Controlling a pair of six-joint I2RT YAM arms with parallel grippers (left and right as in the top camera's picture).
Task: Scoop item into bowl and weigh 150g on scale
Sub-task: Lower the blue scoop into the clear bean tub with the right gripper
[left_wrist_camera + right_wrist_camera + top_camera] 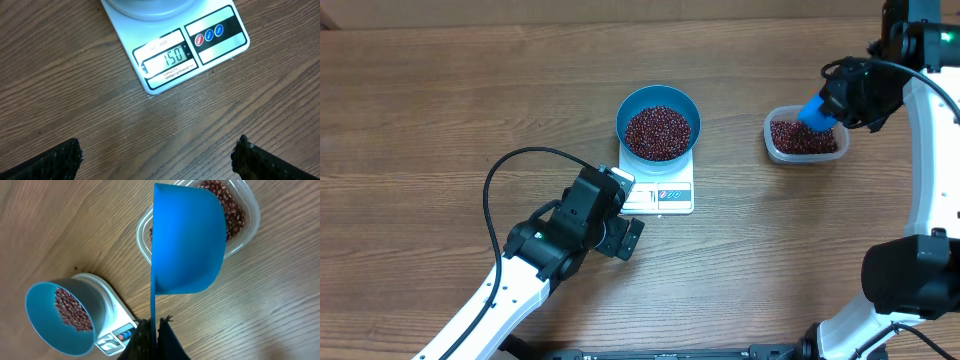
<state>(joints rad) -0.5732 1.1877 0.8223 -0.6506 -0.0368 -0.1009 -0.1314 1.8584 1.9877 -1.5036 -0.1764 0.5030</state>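
beans (658, 132): look loose and rolly, piled in the bowl (630, 108) on the scale (672, 192), mid-counter
scoop (813, 110): probably light, stiff, take it by the handle; over the tub (772, 140), right edge
left gripper (157, 150): wide apart, empty
right gripper (155, 327): clamped on scoop handle

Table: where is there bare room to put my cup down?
Bare wood left of the bowl and scale, and the strip between the bowl and the tub. Crowded: the scale's front, by the left gripper, and the tub, under the scoop.
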